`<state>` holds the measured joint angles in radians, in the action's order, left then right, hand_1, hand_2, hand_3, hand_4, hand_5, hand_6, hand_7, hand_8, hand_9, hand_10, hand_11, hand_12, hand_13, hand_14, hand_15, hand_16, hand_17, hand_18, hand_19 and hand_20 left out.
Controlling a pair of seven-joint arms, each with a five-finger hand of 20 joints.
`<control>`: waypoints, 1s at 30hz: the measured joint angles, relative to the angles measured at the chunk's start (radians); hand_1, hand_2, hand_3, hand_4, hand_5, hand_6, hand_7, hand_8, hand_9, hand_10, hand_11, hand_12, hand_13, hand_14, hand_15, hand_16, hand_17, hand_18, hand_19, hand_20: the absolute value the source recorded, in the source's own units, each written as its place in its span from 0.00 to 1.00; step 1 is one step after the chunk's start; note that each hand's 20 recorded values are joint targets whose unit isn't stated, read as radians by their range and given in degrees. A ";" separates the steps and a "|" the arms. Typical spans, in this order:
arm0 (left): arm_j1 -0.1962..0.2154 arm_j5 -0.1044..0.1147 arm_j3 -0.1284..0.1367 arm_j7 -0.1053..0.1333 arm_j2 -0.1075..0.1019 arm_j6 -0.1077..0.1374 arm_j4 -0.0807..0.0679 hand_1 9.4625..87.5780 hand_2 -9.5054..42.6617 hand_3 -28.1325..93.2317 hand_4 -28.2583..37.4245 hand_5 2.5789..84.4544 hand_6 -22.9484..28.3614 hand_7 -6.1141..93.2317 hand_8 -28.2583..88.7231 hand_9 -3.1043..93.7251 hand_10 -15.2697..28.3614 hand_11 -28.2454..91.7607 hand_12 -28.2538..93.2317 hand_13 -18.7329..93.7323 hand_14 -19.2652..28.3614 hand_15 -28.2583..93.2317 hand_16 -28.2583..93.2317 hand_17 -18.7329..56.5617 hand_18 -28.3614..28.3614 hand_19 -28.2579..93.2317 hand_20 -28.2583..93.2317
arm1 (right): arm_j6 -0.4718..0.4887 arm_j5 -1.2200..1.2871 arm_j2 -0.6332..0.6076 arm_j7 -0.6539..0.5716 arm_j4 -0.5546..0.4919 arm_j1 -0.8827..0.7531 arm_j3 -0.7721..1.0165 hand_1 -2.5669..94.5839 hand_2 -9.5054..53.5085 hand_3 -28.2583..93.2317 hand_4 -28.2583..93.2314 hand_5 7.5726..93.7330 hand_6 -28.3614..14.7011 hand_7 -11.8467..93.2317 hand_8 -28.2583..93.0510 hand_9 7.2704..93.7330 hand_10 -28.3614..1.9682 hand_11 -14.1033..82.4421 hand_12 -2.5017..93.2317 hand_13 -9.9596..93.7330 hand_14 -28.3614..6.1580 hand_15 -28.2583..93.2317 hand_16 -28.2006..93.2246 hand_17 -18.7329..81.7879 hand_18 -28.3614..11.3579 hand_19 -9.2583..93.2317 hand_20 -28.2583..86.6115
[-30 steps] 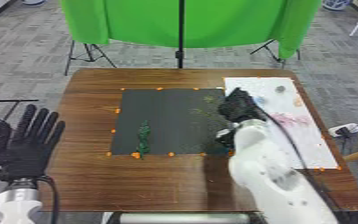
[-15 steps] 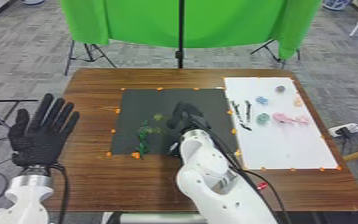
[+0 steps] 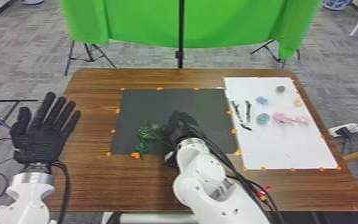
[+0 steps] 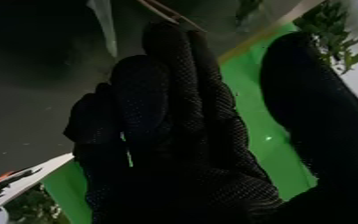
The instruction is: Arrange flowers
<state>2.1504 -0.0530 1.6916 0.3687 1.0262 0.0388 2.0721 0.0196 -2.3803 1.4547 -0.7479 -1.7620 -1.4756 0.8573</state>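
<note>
The right hand [image 3: 181, 131] is positioned over the dark mat [image 3: 158, 105] — fingers released, thumb apart — beside the green foliage [image 3: 143, 145]. The left hand [image 3: 42, 142], fingers straight, is at the desk's [image 3: 91, 175] left edge. The pink flower [image 3: 286, 119] lies on the white sheet [image 3: 286, 147].

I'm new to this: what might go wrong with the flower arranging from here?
Two things, I'd guess. The right robot hand is right beside the greenery on the black mat, so a small sideways move might knock it askew. And on the white mat, the pink flower lies close to the green one, so reaching for either could nudge the other.
</note>
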 measured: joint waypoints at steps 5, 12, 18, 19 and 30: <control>0.002 0.000 0.003 0.001 0.003 -0.003 0.000 0.18 0.44 0.86 0.00 0.47 0.61 0.12 0.18 0.39 0.65 0.35 0.30 0.39 0.69 0.39 0.20 0.16 0.71 0.45 0.32 | -0.010 0.013 -0.018 -0.001 -0.036 -0.005 -0.001 0.35 0.00 0.91 0.06 0.58 0.45 0.43 0.11 0.67 0.21 0.59 0.26 0.68 0.27 0.85 0.42 0.55 0.03 1.00 0.62; 0.018 -0.001 0.014 0.013 0.031 -0.014 0.002 0.18 0.44 0.86 0.00 0.47 0.61 0.12 0.18 0.39 0.65 0.35 0.30 0.39 0.69 0.39 0.19 0.16 0.71 0.45 0.32 | -0.098 0.042 -0.088 -0.011 -0.144 -0.013 0.079 0.36 0.00 0.91 0.05 0.60 0.45 0.41 0.11 0.66 0.22 0.58 0.26 0.68 0.27 0.85 0.42 0.55 0.03 1.00 0.63; 0.042 -0.002 0.019 0.027 0.040 -0.018 0.006 0.18 0.44 0.86 0.00 0.47 0.61 0.12 0.18 0.39 0.65 0.35 0.30 0.39 0.69 0.39 0.20 0.16 0.71 0.44 0.32 | -0.108 -0.050 -0.203 -0.035 -0.145 -0.013 0.224 0.36 0.00 0.91 0.02 0.63 0.45 0.34 0.12 0.66 0.22 0.49 0.22 0.65 0.26 0.84 0.41 0.54 0.02 1.00 0.64; 0.045 -0.002 0.020 0.028 0.041 -0.018 0.007 0.18 0.44 0.86 0.00 0.47 0.61 0.12 0.18 0.39 0.65 0.35 0.30 0.39 0.69 0.39 0.20 0.16 0.71 0.44 0.32 | -0.106 -0.069 -0.227 -0.039 -0.137 -0.013 0.239 0.36 0.00 0.91 0.01 0.63 0.45 0.33 0.12 0.66 0.22 0.47 0.22 0.65 0.25 0.84 0.41 0.54 0.02 1.00 0.64; 0.055 0.001 0.016 0.033 0.044 -0.018 0.013 0.17 0.44 0.86 0.00 0.47 0.61 0.12 0.18 0.39 0.65 0.35 0.30 0.39 0.69 0.39 0.20 0.16 0.71 0.44 0.32 | -0.079 -0.084 -0.363 -0.036 0.033 0.045 0.198 0.33 0.00 0.89 0.00 0.56 0.43 0.32 0.13 0.54 0.16 0.32 0.18 0.59 0.23 0.84 0.39 0.55 0.01 1.00 0.68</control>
<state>2.2058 -0.0524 1.7076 0.4016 1.0707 0.0212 2.0848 -0.0598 -2.4644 1.0913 -0.7835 -1.7291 -1.4306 1.0551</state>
